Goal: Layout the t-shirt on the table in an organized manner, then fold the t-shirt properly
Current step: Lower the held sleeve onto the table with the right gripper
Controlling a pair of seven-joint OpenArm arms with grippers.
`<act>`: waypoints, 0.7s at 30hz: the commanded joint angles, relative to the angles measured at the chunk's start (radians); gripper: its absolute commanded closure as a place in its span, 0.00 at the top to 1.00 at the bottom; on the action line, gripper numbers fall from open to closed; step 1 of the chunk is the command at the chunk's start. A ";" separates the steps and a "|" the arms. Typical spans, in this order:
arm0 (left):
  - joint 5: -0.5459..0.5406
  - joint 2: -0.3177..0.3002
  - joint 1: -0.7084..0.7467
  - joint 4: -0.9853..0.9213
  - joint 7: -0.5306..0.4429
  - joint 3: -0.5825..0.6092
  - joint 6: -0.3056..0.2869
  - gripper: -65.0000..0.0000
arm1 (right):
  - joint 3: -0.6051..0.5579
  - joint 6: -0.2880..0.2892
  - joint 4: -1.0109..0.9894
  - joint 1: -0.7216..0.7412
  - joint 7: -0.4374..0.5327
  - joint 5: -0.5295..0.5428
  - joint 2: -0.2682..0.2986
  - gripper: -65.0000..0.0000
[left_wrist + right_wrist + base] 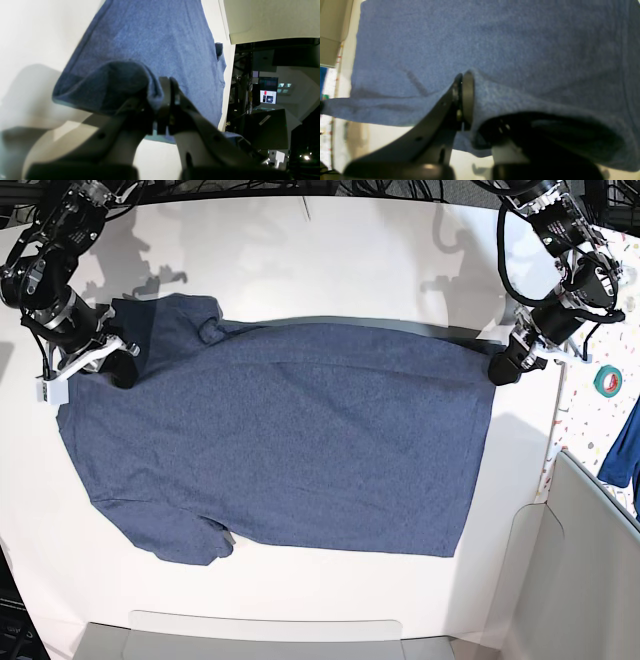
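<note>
Navy heathered cotton fills most of the base view: the t-shirt (290, 440) lies spread flat on the white table (330, 260), its length running across the picture, with no lettering showing on the side that faces up. Nearest the camera, one short sleeve (190, 540) lies flat at the shirt's near corner, with bare table beyond the near long edge. Farther back, the body of the shirt is mostly smooth, with a few soft creases. At the shirt's far side, both arms hold it. The right end effector (118, 366) is closed on the cloth near the far sleeve; in the right wrist view its pads (467, 100) are pressed together with fabric pinched between them, and a fold of shirt hangs over one side. The left end effector (503, 368) is clamped on the far corner of the hem at the shirt's opposite end; the left wrist view shows its fingers (165, 100) shut on a bunched-up fold that is raised off the table. Beyond that hem corner, off the table, a roll of green tape (607, 381) lies on a speckled surface.
</note>
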 commanded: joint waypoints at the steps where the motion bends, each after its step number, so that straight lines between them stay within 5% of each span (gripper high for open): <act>1: -0.031 -0.014 -0.010 0.018 0.007 -0.003 0.001 0.00 | -0.008 0.004 0.014 0.022 0.018 0.005 0.012 0.00; 21: -0.031 -0.014 -0.010 0.018 0.007 -0.003 0.001 0.00 | -0.047 0.004 -0.209 0.107 0.021 -0.064 0.015 0.00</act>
